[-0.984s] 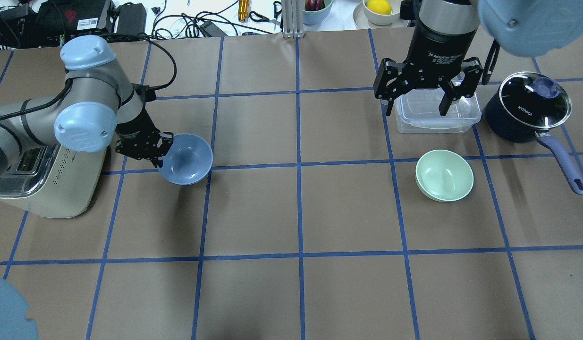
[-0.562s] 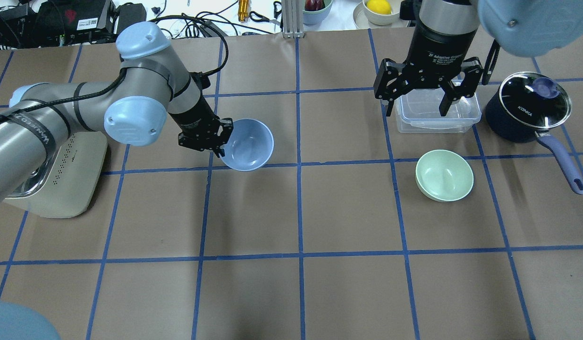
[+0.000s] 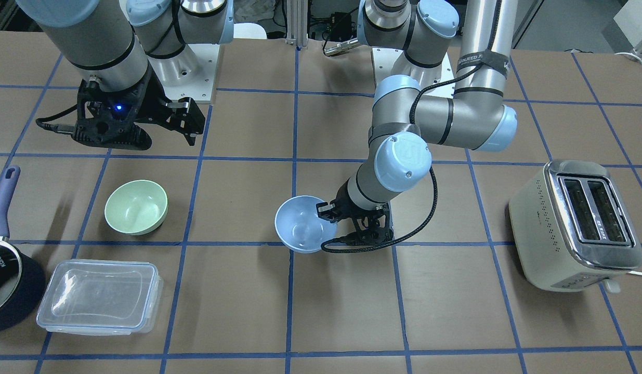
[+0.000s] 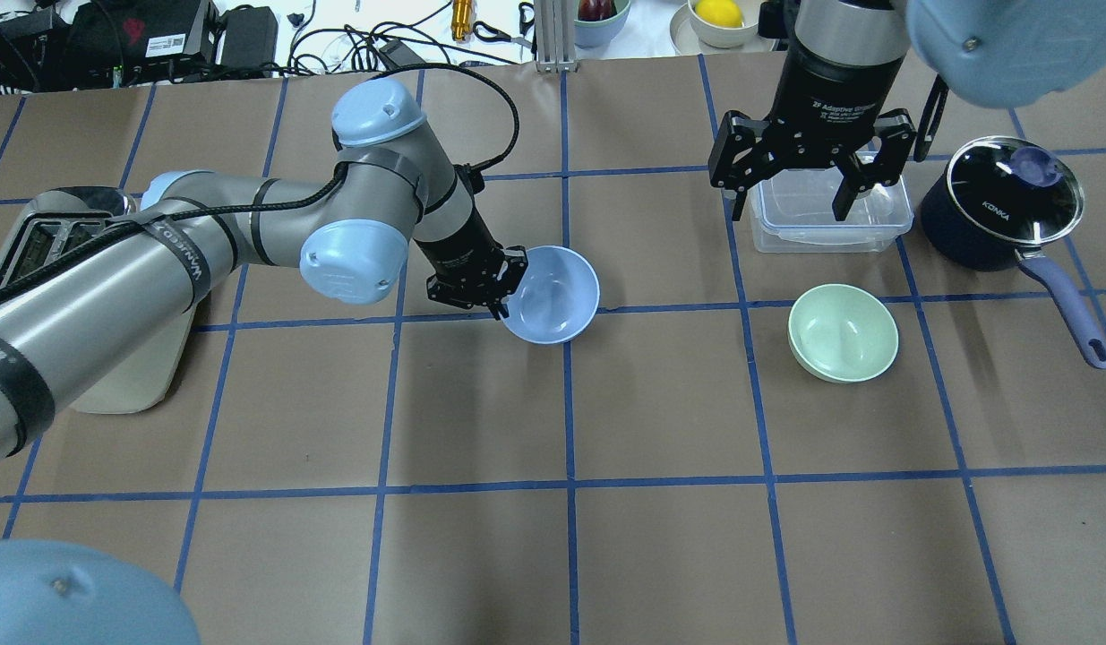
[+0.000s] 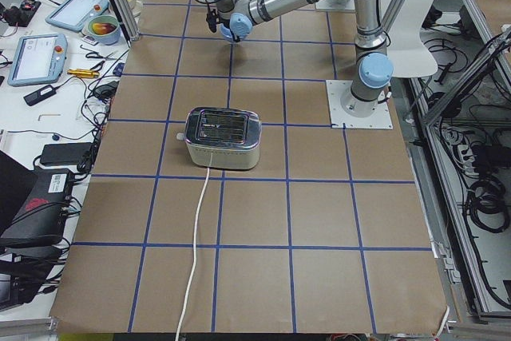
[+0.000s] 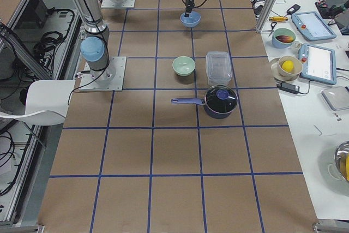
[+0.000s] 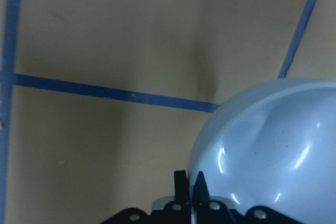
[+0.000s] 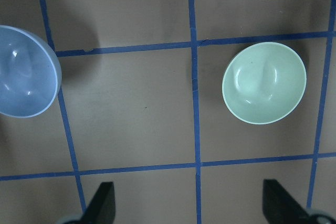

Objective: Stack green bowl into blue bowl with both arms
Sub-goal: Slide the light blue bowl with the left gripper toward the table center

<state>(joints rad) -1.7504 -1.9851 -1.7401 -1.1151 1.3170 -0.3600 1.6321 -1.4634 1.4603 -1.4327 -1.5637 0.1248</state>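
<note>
The left end effector pinches the rim of the blue bowl near the centre of the counter. The green bowl sits upright to its right, well apart. The right end effector hangs spread above bare counter near the green bowl.

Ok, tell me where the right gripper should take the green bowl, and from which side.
Probably its rim, from straight above, one finger inside and one outside. The green bowl sits upright and empty, its thin edge exposed all round; the open right gripper points down near it.
</note>
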